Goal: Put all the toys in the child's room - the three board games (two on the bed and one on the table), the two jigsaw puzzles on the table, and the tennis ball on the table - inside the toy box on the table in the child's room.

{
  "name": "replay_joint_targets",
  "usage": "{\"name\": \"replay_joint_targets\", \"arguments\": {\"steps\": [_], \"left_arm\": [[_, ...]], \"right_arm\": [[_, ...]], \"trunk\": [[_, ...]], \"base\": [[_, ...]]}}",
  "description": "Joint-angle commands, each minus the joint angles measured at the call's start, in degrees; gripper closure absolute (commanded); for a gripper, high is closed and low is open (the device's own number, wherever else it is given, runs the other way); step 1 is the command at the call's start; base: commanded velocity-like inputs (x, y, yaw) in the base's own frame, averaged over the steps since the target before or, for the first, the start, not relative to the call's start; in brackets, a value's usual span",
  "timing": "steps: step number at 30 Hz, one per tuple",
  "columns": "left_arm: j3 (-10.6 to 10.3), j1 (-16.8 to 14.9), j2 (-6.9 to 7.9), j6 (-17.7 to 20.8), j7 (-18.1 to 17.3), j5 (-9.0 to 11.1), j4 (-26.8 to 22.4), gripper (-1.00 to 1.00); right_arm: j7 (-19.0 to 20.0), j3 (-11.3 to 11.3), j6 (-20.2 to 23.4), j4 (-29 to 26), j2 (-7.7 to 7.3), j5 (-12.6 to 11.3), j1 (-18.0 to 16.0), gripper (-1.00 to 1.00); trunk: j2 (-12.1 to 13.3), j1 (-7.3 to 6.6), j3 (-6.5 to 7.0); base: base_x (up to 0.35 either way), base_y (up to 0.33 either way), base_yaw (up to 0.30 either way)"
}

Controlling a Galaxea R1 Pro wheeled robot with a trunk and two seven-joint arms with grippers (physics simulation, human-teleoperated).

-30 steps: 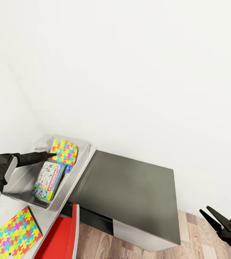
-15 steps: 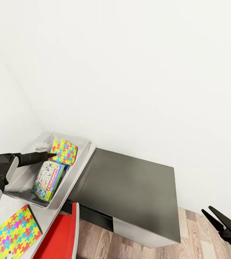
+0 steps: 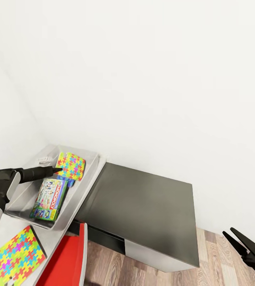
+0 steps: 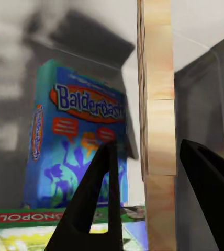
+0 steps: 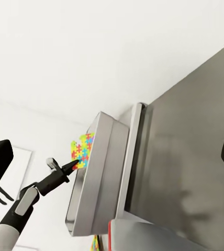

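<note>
So far, in bin (image 3: 88, 180): Monopoly (image 3: 48, 194), Balderdash (image 4: 80, 136), one puzzle (image 3: 71, 165).
Left gripper (image 3: 55, 170): open around that puzzle.
Right gripper (image 3: 234, 237): spread, idle.
Left out: second puzzle (image 3: 15, 256).

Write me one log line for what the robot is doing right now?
left tool: open, puzzle released in toy box | in box: Monopoly game, Balderdash game | second puzzle: on table | right tool: open, idle

The shallow light grey sloped-sided toy box (image 3: 88, 180) sits on the long light grey table (image 3: 0, 232). Inside it lie a white-green Monopoly game box (image 3: 48, 193) and, behind that, a multicolour jigsaw slab (image 3: 71, 165). Another multicolour puzzle slab (image 3: 16, 255) lies before the toy box; the dark grey cabinet (image 3: 143, 210) stands to its right.
</note>
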Motion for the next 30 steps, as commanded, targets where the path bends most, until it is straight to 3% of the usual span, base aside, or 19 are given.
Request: {"name": "replay_joint_targets", "arguments": {"steps": [1,30], "left_arm": [[0.04,-0.06,0.01,0.26,0.05,0.1,0.01,1.0],[0.04,-0.17,0.01,0.2,0.05,0.1,0.01,1.0]], "right_arm": [[-0.06,0.0,0.33,-0.03,-0.02,-0.24,0.0,-1.0],[-0.08,0.0,0.31,0.32,-0.02,-0.03,-0.01,-1.0]], "trunk": [[-0.09,0.04,-0.09],[-0.09,0.04,-0.09]], "base": [[0.0,0.0,0.0],[0.0,0.0,0.0]]}}
